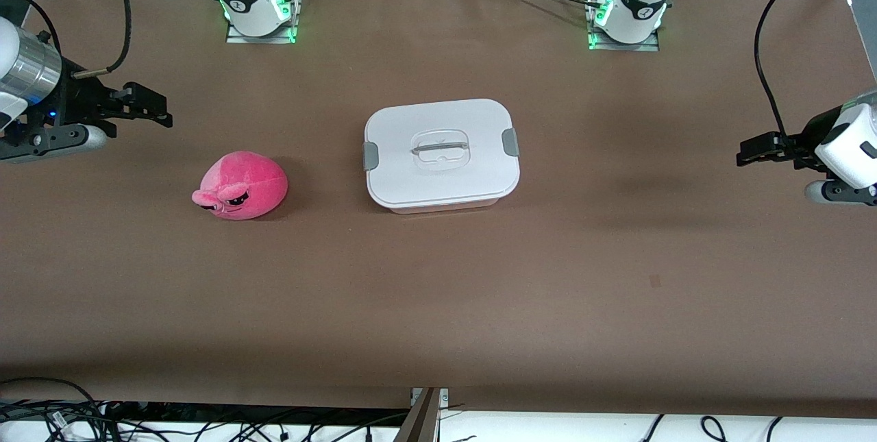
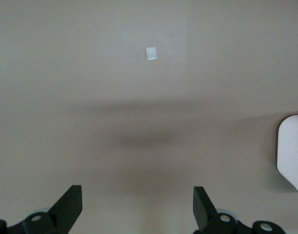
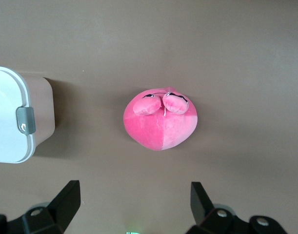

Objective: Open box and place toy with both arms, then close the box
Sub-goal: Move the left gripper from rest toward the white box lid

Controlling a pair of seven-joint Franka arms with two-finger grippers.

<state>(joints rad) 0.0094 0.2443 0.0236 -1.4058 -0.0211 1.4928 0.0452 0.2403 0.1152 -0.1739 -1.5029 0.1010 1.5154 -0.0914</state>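
The box [image 1: 441, 154] stands mid-table with its white lid on and a grey clip [image 1: 370, 155] at each end. The pink toy [image 1: 240, 186] lies on the table beside it, toward the right arm's end and slightly nearer the front camera. My right gripper [image 1: 156, 110] is open and empty, up in the air over the table's right-arm end. Its wrist view [image 3: 134, 187] shows the toy [image 3: 161, 122] and one end of the box [image 3: 9, 117]. My left gripper [image 1: 747, 153] is open and empty over the left-arm end. Its wrist view [image 2: 137, 191] shows only a box corner [image 2: 289, 151].
The brown table cover [image 1: 438, 305] is bare around the box and toy. A small pale patch [image 2: 151, 52] is stuck to it near the left arm's end. Both arm bases [image 1: 257, 3] stand along the table's back edge. Cables [image 1: 68, 414] lie past the front edge.
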